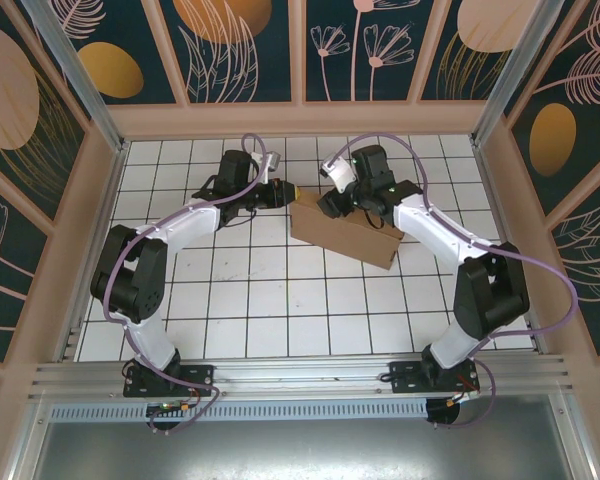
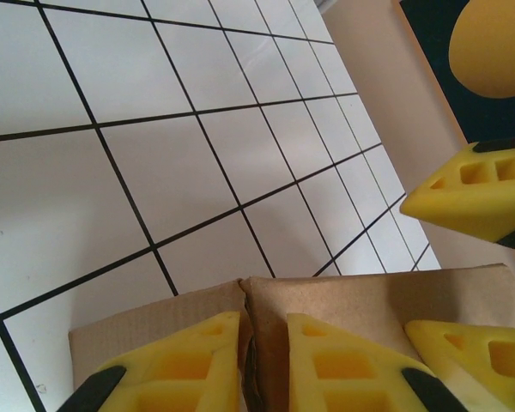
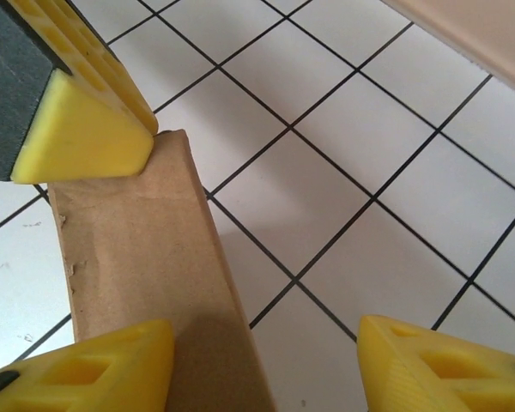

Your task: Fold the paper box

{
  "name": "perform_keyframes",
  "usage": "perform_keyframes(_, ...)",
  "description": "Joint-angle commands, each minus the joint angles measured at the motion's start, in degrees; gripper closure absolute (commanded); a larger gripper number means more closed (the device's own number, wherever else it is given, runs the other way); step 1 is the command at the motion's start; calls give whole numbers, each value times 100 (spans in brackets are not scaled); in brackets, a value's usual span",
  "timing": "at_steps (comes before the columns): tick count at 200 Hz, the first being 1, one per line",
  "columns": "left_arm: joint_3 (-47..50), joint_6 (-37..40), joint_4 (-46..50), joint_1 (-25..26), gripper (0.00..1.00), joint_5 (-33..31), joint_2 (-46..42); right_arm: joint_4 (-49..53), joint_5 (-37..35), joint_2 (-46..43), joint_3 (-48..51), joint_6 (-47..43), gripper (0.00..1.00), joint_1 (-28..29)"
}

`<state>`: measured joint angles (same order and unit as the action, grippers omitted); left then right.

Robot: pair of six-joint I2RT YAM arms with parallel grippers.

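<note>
The paper box (image 1: 348, 237), plain brown cardboard, sits partly folded on the tiled table between both arms. My left gripper (image 1: 288, 193) meets the box's far left corner. In the left wrist view its yellow fingers (image 2: 184, 360) are pinched on an upright cardboard corner (image 2: 266, 296), so the left gripper (image 2: 262, 319) is shut on it. My right gripper (image 1: 330, 207) hovers at the box's far edge. In the right wrist view it (image 3: 264, 330) stands partly open astride a cardboard wall (image 3: 146, 257), which lies next to its left finger (image 3: 94, 369).
A white tiled table (image 1: 280, 300) with black grid lines is enclosed by a beige frame (image 1: 300, 118) and patterned panels. The two grippers are very close: the left one's finger (image 3: 77, 129) touches the wall's top, and the right one's finger (image 2: 476, 193) hangs over the box.
</note>
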<state>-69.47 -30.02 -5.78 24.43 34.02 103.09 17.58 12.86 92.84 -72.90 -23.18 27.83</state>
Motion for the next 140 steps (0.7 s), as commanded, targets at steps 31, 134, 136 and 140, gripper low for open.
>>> perform_keyframes(31, 320, 40, 902, 1, 83, -176, 156, 828, -563, 365, -110, -508, 40, 153)
perform_keyframes(134, 248, 72, 964, 0, 84, -201, 164, 193, 1471, 489, -762, -38, 17, 28)
perform_keyframes(136, 247, 74, 965, 1, 84, -196, 165, 193, 1473, 509, -772, -42, 17, 37)
perform_keyframes(140, 250, 69, 963, 1, 84, -197, 163, 200, 1469, 547, -791, -53, 17, 47)
